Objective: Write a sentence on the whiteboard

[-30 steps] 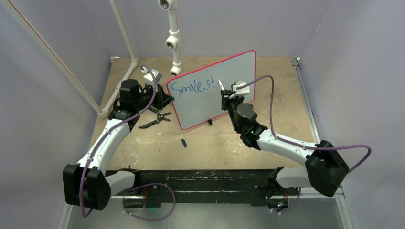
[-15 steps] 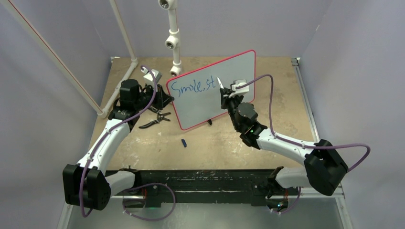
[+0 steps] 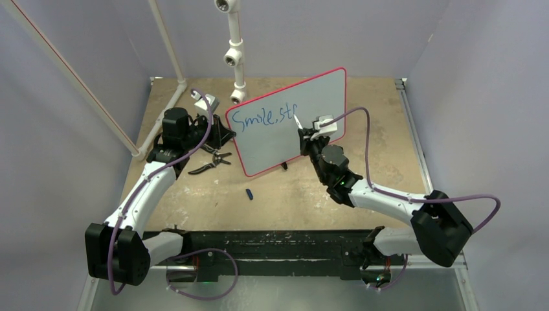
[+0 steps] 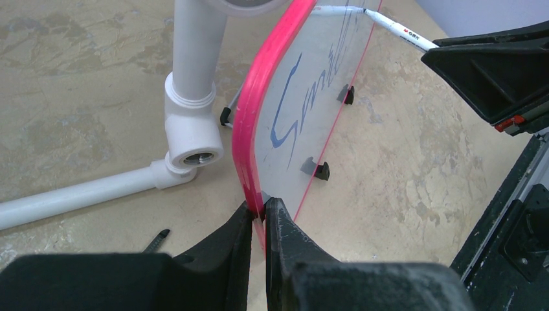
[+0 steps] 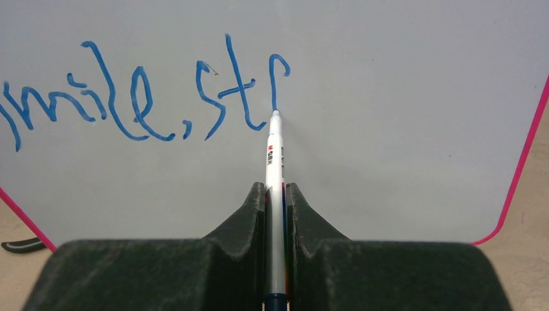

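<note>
I see one whiteboard [image 3: 275, 150] mid-frame; my left gripper [image 4: 259, 217] pinches its red edge; my right gripper [image 5: 275, 194] clamps one marker [image 5: 275, 155], tip touching one blue sentence [image 5: 134, 97].

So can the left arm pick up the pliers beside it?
Probably not yet. The pliers lie close with nothing between, but the left gripper is shut on the whiteboard, steadying it while the right gripper writes with the marker.

Mid-table blocked by upright whiteboard [image 3: 278, 149]; pipe [image 3: 234, 58] close behind its L edge; pliers [image 3: 210, 163] front-left; room over table [image 3: 388, 110] R side.
</note>
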Robot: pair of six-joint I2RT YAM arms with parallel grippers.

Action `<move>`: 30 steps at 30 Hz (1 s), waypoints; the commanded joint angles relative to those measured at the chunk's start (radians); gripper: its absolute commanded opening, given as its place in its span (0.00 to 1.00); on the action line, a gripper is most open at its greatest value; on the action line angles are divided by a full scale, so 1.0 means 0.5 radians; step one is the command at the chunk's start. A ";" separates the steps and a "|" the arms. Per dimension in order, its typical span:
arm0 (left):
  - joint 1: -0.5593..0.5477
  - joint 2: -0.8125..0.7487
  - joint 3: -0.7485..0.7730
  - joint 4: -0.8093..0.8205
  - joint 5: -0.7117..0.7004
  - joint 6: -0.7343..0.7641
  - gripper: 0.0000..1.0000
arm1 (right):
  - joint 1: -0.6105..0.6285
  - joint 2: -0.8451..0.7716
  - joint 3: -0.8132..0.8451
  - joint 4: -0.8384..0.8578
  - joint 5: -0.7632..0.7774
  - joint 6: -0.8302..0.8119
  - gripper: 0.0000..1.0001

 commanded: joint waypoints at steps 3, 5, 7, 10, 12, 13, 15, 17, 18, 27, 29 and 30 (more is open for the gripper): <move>-0.029 -0.004 -0.007 0.042 0.013 0.007 0.00 | 0.002 -0.051 0.031 -0.059 0.113 0.063 0.00; -0.029 -0.003 -0.007 0.042 0.010 0.007 0.00 | 0.002 -0.056 0.056 -0.042 0.125 0.034 0.00; -0.029 -0.004 -0.005 0.042 0.010 0.007 0.00 | 0.002 -0.056 0.083 -0.023 0.134 -0.002 0.00; -0.029 -0.004 -0.005 0.042 0.011 0.007 0.00 | 0.002 -0.048 0.127 0.005 0.132 -0.039 0.00; -0.029 -0.006 -0.007 0.042 0.013 0.006 0.00 | 0.002 -0.039 0.155 0.013 0.134 -0.058 0.00; -0.029 -0.007 -0.007 0.042 0.010 0.006 0.00 | 0.002 -0.037 0.163 0.021 0.132 -0.068 0.00; -0.029 -0.009 -0.005 0.042 0.012 0.007 0.00 | 0.002 -0.034 0.183 0.031 0.131 -0.084 0.00; -0.029 -0.007 -0.007 0.042 0.014 0.006 0.00 | 0.002 -0.031 0.200 0.035 0.128 -0.096 0.00; -0.029 -0.009 -0.007 0.042 0.013 0.006 0.00 | 0.002 -0.027 0.203 0.035 0.127 -0.100 0.00; -0.029 -0.013 -0.007 0.040 0.016 0.006 0.00 | 0.002 0.009 0.153 0.007 0.141 -0.049 0.00; -0.029 -0.013 -0.006 0.042 0.018 0.006 0.00 | 0.002 0.015 0.137 -0.006 0.141 -0.026 0.00; -0.029 -0.013 -0.007 0.042 0.016 0.007 0.00 | 0.002 0.015 0.128 -0.013 0.141 -0.014 0.00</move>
